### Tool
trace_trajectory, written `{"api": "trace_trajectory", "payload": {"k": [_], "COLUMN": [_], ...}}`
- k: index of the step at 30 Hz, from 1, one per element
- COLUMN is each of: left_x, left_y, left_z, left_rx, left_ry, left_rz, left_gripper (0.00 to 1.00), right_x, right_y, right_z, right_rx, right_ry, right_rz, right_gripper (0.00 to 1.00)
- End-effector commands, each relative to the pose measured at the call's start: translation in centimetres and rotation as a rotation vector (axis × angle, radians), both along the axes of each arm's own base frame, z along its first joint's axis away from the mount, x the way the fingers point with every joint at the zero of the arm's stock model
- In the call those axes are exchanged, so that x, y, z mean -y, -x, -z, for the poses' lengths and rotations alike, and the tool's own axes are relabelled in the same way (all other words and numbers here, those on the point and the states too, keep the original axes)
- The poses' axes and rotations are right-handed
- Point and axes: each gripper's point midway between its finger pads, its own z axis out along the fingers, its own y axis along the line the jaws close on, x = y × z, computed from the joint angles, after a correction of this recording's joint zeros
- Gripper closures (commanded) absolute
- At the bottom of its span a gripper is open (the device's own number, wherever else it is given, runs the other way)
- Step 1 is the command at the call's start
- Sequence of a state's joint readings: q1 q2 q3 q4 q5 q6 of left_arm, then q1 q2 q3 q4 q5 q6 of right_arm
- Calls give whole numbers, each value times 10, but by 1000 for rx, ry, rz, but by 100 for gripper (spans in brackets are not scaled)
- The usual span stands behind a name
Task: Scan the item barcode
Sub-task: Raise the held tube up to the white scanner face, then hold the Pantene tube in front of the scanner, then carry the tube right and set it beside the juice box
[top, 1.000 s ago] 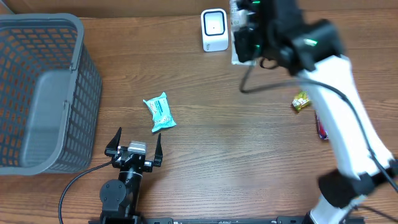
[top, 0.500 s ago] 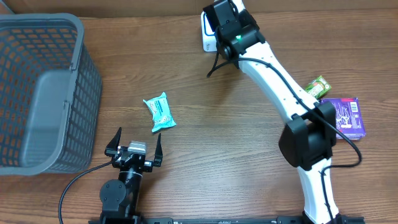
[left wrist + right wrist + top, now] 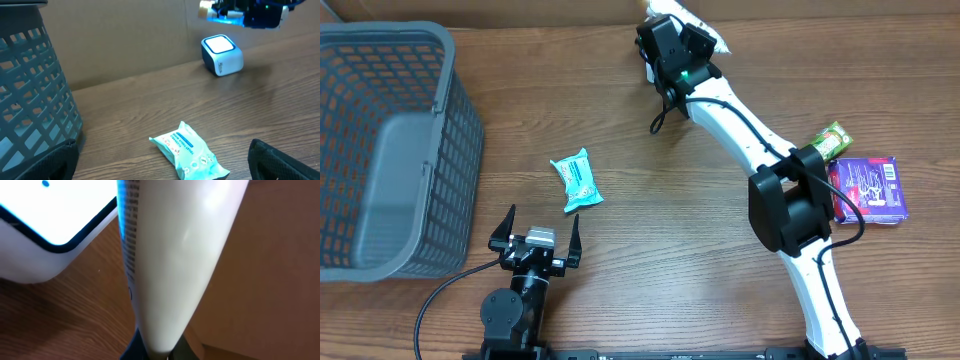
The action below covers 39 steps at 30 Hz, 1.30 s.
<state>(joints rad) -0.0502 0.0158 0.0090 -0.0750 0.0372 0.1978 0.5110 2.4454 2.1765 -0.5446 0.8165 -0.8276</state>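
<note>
White tube (image 3: 170,265), held just beside and above scanner (image 3: 50,210), printed edge nearest its lit face; clenched in right pincer (image 3: 682,35). Left pincer (image 3: 535,232) released, spread wide, well apart from scanner. Wipes pack (image 3: 577,181) on tabletop (image 3: 670,230), between left pincer and scanner.

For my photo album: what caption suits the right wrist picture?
Right gripper pinches a white tube close beside the lit white scanner on the wooden table.
</note>
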Motion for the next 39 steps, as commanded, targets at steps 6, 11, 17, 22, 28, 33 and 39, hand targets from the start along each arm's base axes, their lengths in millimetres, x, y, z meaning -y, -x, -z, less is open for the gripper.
{"api": "trace_trajectory", "payload": {"k": [6, 11, 17, 22, 28, 33, 39], "left_x": [-1, -1, -1, -1, -1, -1, -1], "left_y": [0, 0, 0, 0, 0, 0, 0], "left_z": [1, 1, 1, 1, 1, 1, 1], "left_rx": [-1, -1, -1, -1, -1, -1, -1], "left_ry": [3, 3, 3, 3, 3, 3, 3], "left_rz": [-6, -6, -6, -6, -6, -6, -6], "left_gripper": [0, 0, 0, 0, 0, 1, 0], "right_x": [2, -1, -11, -59, -125, -146, -61], "right_y": [0, 4, 21, 67, 154, 218, 198], "right_z": [2, 8, 23, 17, -46, -102, -94], "right_rx": [15, -15, -126, -269, -436, -664, -684], "right_ry": [-58, -57, -45, -197, -508, -919, -1167], "right_rz": [36, 20, -32, -147, -322, -394, 190], "right_gripper": [96, 96, 96, 96, 96, 96, 96]}}
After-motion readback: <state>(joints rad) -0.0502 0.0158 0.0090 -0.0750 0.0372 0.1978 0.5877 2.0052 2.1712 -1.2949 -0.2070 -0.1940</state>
